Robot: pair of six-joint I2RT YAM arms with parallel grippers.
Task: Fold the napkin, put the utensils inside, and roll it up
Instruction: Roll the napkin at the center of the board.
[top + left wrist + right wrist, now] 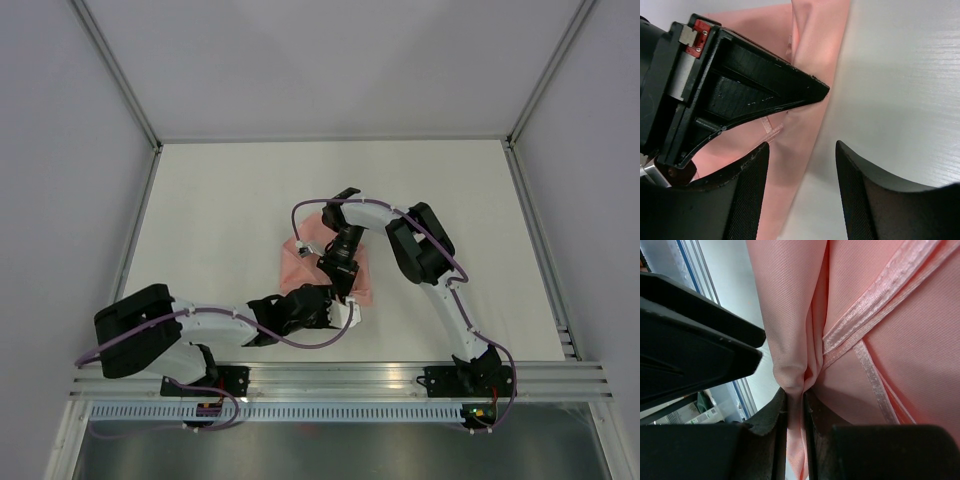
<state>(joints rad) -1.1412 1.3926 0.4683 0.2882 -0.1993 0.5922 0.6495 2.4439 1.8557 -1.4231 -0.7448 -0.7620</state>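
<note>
The salmon-pink napkin (pixel 300 262) lies bunched and folded at the table's middle, mostly under both arms. My right gripper (pixel 338 280) is shut on a gathered fold of the napkin (pixel 795 375), with cloth pinched between its pads (pixel 777 430). My left gripper (pixel 345 312) is open, its fingers (pixel 747 195) straddling the napkin's edge (pixel 790 150) just above the table. The right gripper's black body (pixel 740 90) sits close in front of the left one. The fork is hidden or out of view.
White table (pixel 220 220) bounded by grey walls and an aluminium rail (pixel 350 380) along the near edge. The two arms crowd together at the napkin's near side.
</note>
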